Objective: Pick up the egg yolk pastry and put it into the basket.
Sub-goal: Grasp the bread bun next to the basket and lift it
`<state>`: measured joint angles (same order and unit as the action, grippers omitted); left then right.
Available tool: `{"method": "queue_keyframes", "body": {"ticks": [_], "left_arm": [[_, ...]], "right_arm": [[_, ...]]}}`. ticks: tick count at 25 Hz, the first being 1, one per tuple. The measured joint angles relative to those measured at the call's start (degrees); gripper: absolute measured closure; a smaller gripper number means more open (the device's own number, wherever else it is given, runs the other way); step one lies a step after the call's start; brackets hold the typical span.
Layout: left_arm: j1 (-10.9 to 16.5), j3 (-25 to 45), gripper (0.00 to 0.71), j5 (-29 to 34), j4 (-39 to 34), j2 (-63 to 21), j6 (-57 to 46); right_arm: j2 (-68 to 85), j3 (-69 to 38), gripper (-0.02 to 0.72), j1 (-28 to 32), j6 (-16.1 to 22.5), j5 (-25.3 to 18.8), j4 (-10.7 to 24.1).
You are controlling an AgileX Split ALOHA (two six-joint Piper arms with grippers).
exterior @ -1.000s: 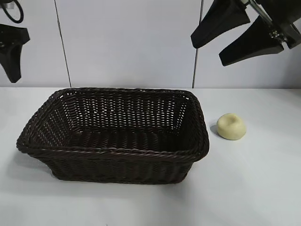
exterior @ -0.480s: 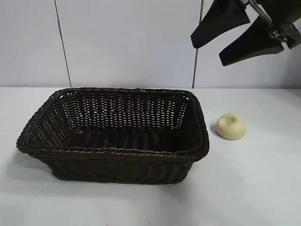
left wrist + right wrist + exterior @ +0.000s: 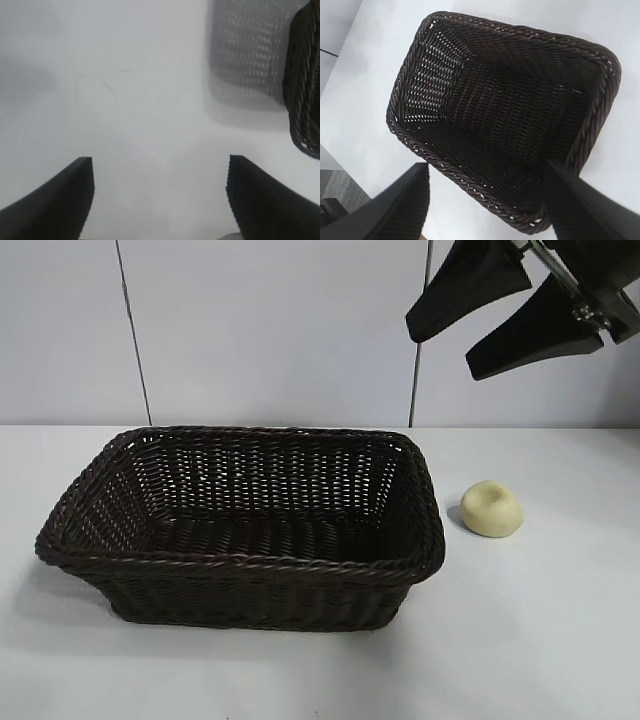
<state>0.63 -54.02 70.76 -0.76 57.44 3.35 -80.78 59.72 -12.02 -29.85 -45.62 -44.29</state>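
Observation:
The egg yolk pastry, a small pale yellow bun with a dent on top, lies on the white table just right of the basket. The basket is large, dark brown woven wicker, and nothing shows inside it. My right gripper hangs open high above the pastry and the basket's right end, holding nothing. Its wrist view looks down into the basket past the open right gripper; the pastry is out of that view. My left gripper is open over bare table, with a corner of the basket off to one side.
The white table spreads in front of and to the right of the basket. A pale panelled wall stands behind it. The left arm is outside the exterior view.
A second ago the left gripper showed at the exterior view's upper left edge; it has since left that view. The right gripper, basket and pastry have not moved.

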Motion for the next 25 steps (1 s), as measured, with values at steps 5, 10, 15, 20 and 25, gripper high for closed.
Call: {"method": "queue_keyframes", "body": {"ticks": [5, 10, 15, 20, 25], "left_arm": [[0.0, 8.4, 0.171, -0.6, 0.3, -13.9, -0.4], [0.0, 15.7, 0.171, -2.3, 0.8, -24.8, -0.8], [0.0, 23.9, 0.171, -5.1, 2.8, -32.9, -2.4], [0.0, 26.3, 0.171, -6.6, 2.9, -35.3, -2.6], [0.0, 26.6, 0.171, -6.9, 3.0, -35.3, -2.7]], "right_arm": [[0.0, 0.0, 0.227, 0.0, 0.0, 0.0, 0.0], [0.0, 0.0, 0.227, 0.0, 0.0, 0.0, 0.0], [0.0, 0.0, 0.227, 0.0, 0.0, 0.0, 0.0], [0.0, 0.0, 0.227, 0.0, 0.0, 0.0, 0.0], [0.0, 0.0, 0.227, 0.0, 0.0, 0.0, 0.0]]}}
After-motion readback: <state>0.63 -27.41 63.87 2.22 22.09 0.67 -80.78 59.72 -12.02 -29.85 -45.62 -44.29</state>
